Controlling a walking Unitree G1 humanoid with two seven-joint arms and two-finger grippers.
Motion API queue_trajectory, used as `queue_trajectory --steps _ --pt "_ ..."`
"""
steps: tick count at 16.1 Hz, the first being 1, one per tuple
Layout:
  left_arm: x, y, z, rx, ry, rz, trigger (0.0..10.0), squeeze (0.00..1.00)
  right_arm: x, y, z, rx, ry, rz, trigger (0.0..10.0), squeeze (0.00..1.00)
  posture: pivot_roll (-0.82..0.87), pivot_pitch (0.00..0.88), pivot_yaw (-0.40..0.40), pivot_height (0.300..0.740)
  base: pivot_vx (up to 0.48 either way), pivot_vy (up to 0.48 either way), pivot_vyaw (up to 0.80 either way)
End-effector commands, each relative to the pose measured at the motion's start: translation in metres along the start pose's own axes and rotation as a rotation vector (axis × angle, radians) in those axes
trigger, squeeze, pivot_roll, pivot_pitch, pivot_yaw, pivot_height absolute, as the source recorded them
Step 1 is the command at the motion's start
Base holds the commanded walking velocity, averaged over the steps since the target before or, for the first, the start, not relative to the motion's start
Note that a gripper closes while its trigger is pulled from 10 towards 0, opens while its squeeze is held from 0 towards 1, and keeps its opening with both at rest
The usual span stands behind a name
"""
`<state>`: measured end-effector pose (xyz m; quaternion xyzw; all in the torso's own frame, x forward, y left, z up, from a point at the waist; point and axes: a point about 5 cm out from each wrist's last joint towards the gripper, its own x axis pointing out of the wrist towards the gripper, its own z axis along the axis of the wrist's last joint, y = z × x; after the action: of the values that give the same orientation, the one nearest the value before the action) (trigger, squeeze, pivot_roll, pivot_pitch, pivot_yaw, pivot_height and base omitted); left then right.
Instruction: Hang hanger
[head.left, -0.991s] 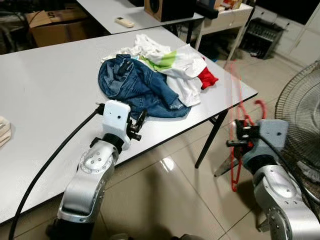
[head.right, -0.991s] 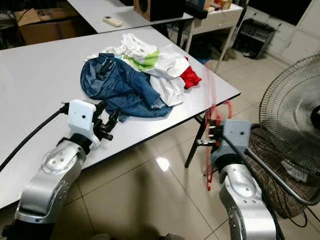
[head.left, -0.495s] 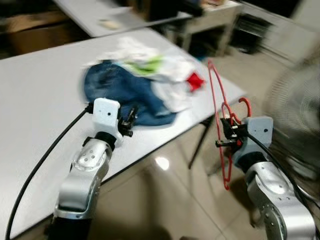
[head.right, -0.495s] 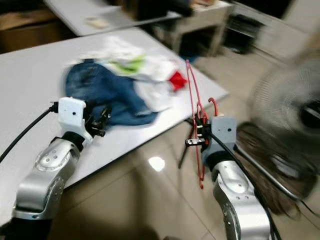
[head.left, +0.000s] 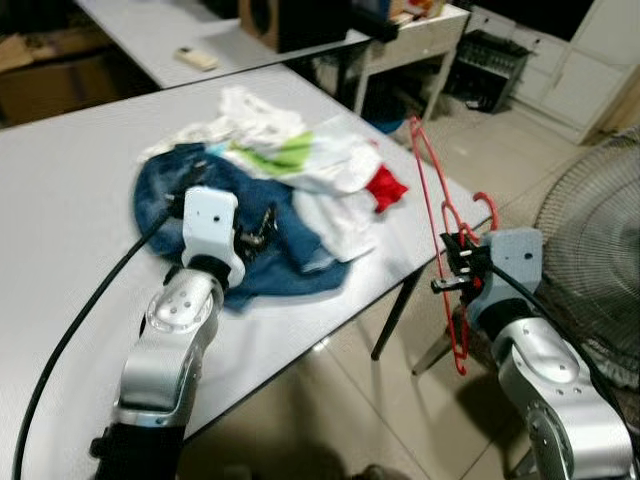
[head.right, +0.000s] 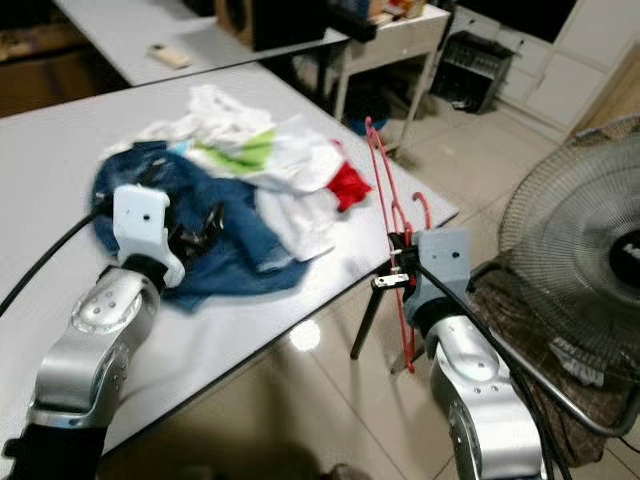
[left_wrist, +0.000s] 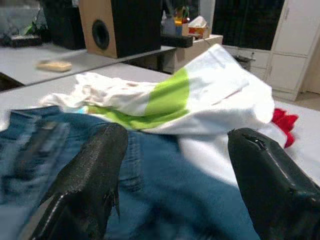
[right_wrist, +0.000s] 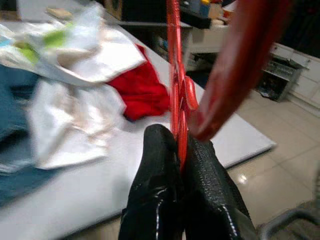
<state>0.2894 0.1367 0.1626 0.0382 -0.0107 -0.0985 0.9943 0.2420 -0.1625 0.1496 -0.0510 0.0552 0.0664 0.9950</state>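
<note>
I've got the white table (head.left: 70, 170) across the left and centre, clothes piled near its right corner: blue jeans (head.left: 300, 235) nearest, a white and green shirt (head.left: 300, 150) on top, a red garment (head.left: 385, 185) at the right edge of the pile. Big floor fan (head.left: 600, 260) stands at the right over the tiled floor. Second table at the far side carries a speaker box (head.left: 290, 15) and a remote (head.left: 195, 58).

My left gripper (left_wrist: 175, 185) is over the jeans, fingers (left_wrist: 95, 165) spread wide, nothing between them. My right gripper (right_wrist: 180, 160) is off the table's right edge, above the floor, fingers pressed together and pinching the red hanger (head.left: 432, 195). The hanger stands roughly upright, its frame running from above the gripper down below it, hook (head.left: 487, 205) curling just over the wrist housing. It's close to the table corner; I can't tell if it touches.
</note>
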Motion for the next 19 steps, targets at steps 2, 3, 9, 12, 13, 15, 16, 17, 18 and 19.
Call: queue_trajectory --steps 2,3,9,12,13,15,16,17,18,19 --pt "0.003 0.008 0.003 0.007 -0.015 0.060 10.0 0.15 0.001 0.002 0.003 0.006 -0.023 0.017 10.0 0.00 -0.01 0.035 -0.068 0.740 0.000 0.000 0.00" --pt "0.004 0.011 0.003 0.016 -0.011 0.068 10.0 0.04 0.002 0.003 0.004 0.005 -0.025 0.021 10.0 0.00 -0.01 0.034 -0.067 0.740 0.000 0.000 0.00" --pt "0.026 0.000 0.006 -0.003 -0.013 -0.044 10.0 0.00 0.005 -0.006 0.004 -0.015 -0.029 -0.045 10.0 0.00 -0.02 0.024 -0.056 0.740 0.000 0.000 0.00" --pt "0.044 -0.022 0.003 -0.031 -0.005 -0.186 10.0 0.00 0.005 -0.016 0.003 -0.020 -0.016 -0.108 10.0 0.00 -0.04 0.024 -0.052 0.740 0.000 0.000 0.00" --pt "0.051 -0.031 0.002 -0.009 0.003 -0.240 10.0 0.00 0.005 -0.018 0.003 -0.029 -0.016 -0.116 10.0 0.00 -0.05 0.026 -0.043 0.740 0.000 0.000 0.00" --pt "0.056 -0.025 0.006 -0.050 -0.012 -0.184 10.0 0.00 -0.002 -0.023 0.000 -0.033 0.000 -0.140 10.0 0.00 -0.06 0.033 -0.026 0.740 0.000 0.000 0.00" --pt "0.055 -0.023 0.006 -0.070 -0.014 -0.170 10.0 0.00 -0.004 -0.023 0.000 -0.030 0.001 -0.144 10.0 0.00 -0.06 0.033 -0.026 0.740 0.000 0.000 0.00" --pt "0.053 -0.020 0.006 -0.070 -0.031 -0.162 10.0 0.00 -0.005 -0.023 0.000 -0.031 0.001 -0.145 10.0 0.00 -0.07 0.035 -0.025 0.740 0.000 0.000 0.00" --pt "0.045 -0.017 0.003 -0.086 -0.042 -0.143 10.0 0.00 -0.006 -0.022 0.000 -0.063 0.004 -0.141 10.0 0.00 -0.07 0.041 -0.032 0.740 0.000 -0.431 0.00" --pt "0.040 -0.017 0.002 -0.097 -0.044 -0.127 10.0 0.00 -0.007 -0.022 0.000 -0.086 0.007 -0.141 10.0 0.00 -0.06 0.040 -0.039 0.740 0.000 -0.446 0.00"
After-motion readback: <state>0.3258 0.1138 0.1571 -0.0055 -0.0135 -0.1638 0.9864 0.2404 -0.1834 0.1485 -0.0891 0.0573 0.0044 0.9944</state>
